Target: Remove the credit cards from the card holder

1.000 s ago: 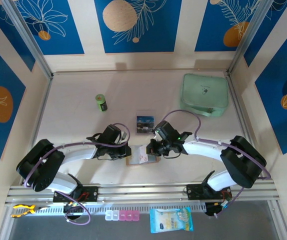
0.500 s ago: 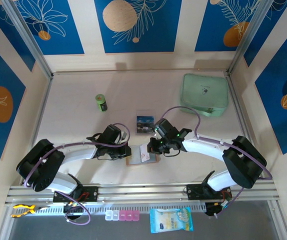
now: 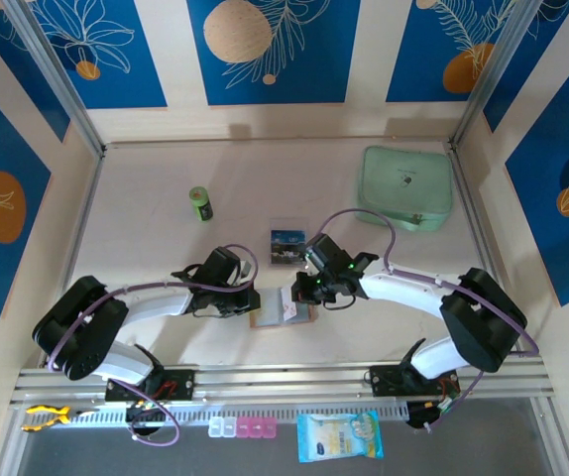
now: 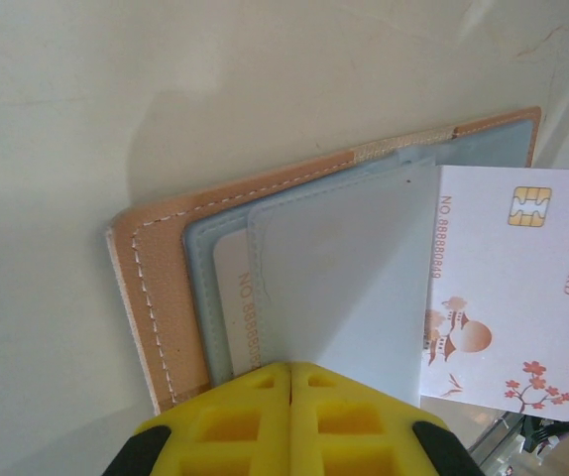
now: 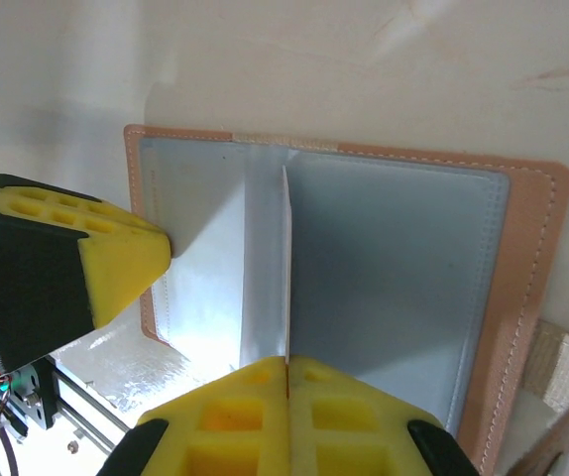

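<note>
Top view: the open card holder [image 3: 283,317] is seen lower centre, between the left gripper [image 3: 252,300] and the right gripper [image 3: 297,291].
Left wrist: its clear pocket [image 4: 344,278] is pinched in the closed left jaws at bottom centre, with a white credit card [image 4: 508,288] protruding at right.
Right wrist: that card, edge-on at centre, is clamped in the closed right jaws.

tray [image 3: 287,245] behind card holder [image 3: 299,316], case [image 3: 406,186] far right

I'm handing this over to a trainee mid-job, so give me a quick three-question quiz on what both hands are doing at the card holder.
1. True or false: the left hand is open.
2. The right hand grips: A) green cylinder, B) white card, C) mint case?
3. Does the card holder hold another card?
Key: 1 false, it is shut on a clear pocket; 2 B; 3 yes, visible through a pocket.
</note>
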`<control>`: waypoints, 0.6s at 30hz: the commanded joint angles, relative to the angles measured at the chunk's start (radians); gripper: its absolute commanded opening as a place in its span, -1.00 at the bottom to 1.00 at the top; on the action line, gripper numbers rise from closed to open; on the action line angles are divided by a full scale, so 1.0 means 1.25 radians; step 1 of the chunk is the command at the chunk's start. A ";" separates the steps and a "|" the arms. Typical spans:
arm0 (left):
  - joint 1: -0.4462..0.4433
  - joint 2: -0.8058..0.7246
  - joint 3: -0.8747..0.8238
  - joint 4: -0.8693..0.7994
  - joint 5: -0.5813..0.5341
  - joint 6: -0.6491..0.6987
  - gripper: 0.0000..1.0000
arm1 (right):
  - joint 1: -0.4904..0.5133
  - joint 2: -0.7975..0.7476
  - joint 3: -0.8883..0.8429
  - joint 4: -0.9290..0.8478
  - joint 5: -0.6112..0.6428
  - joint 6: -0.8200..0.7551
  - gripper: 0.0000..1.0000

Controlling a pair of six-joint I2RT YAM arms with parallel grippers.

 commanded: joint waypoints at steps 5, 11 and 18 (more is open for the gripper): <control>0.006 0.002 -0.006 -0.032 -0.011 0.006 -0.95 | 0.015 0.030 0.021 -0.005 -0.004 0.010 -0.77; 0.006 0.000 -0.005 -0.032 -0.009 0.006 -0.95 | 0.023 0.040 0.024 -0.005 0.001 0.013 -0.83; 0.006 -0.011 0.018 -0.080 -0.041 0.032 -0.95 | 0.029 0.017 0.029 -0.027 0.018 0.015 -0.90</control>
